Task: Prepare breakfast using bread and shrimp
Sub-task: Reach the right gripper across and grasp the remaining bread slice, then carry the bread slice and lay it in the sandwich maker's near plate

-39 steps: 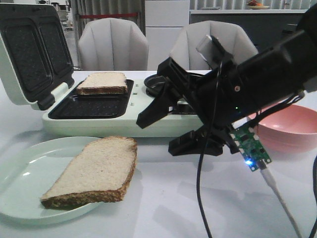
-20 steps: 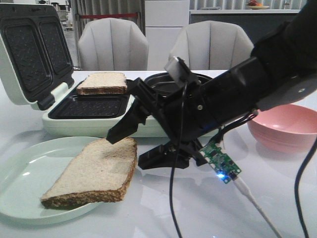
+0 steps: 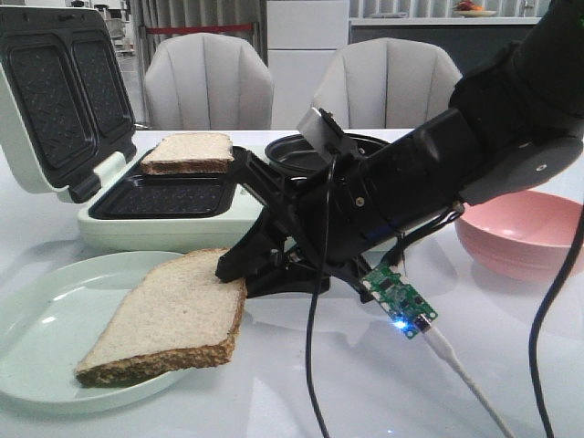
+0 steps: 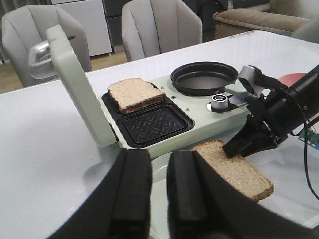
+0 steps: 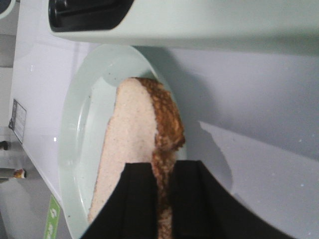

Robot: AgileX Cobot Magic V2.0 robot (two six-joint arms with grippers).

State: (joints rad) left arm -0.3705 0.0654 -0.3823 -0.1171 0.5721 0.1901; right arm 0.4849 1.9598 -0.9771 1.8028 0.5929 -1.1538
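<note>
Right end effector [image 3: 239, 269] advanced, straddling bread [image 3: 169, 317] crust (dark, rough).

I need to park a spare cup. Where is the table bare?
Bare white tabletop lies near the front edge, between the pale green plate and the pink bowl. Crowded: the right tool at the plate's bread slice, below the green sandwich maker.

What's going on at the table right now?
The right gripper has its fingers straddling the crust edge of the bread slice on the pale green plate; whether it is clamped yet is unclear. A second slice already sits in the open sandwich maker. The left gripper hangs back, holding nothing. No shrimp visible.
</note>
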